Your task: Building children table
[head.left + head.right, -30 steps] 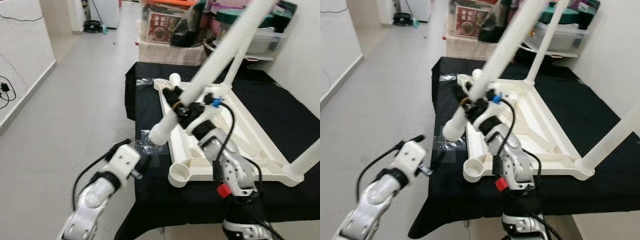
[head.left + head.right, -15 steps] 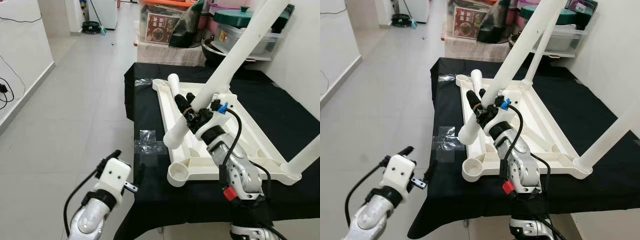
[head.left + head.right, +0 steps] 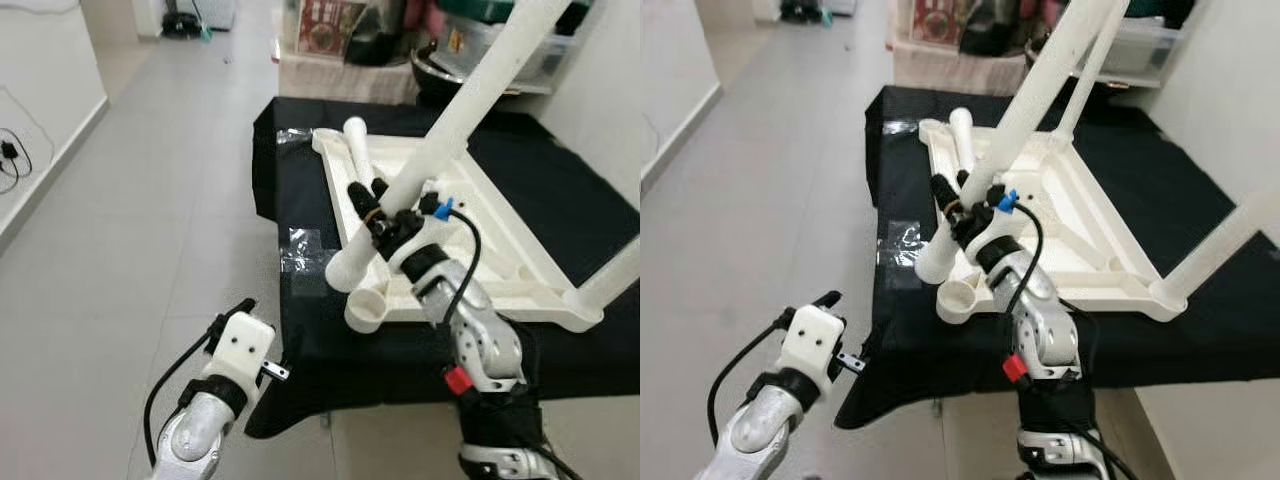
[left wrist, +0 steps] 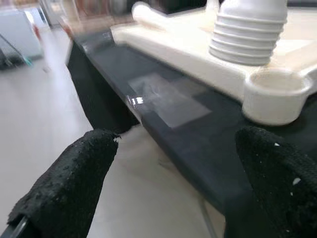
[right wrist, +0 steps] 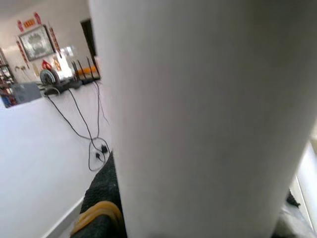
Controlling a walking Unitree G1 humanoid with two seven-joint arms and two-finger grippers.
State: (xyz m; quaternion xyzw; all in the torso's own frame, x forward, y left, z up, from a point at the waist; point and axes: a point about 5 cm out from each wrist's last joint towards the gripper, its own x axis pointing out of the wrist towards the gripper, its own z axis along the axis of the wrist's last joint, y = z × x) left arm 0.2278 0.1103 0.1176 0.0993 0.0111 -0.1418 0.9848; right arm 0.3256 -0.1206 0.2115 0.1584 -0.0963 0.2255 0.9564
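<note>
**Right pincer grips a table leg over the upturned tabletop**

The right pincer (image 3: 378,215) is pinching a white table leg (image 3: 440,138), which slants up and away from it; the leg's ribbed lower end (image 3: 345,270) hangs just below the pincer, above the corner socket (image 3: 369,308) of the upside-down white tabletop (image 3: 490,250). The tabletop lies under and beyond the pincer on a black-covered counter (image 3: 300,300). Another loose leg (image 3: 357,152) lies on the tabletop just past the pincer. The left pincer (image 4: 168,178) is spread wide with nothing between its fingers (image 4: 74,173), hovering over the tiled floor (image 3: 120,250) short of the counter's edge, a patch of clear tape (image 4: 171,99) ahead of it.
</note>
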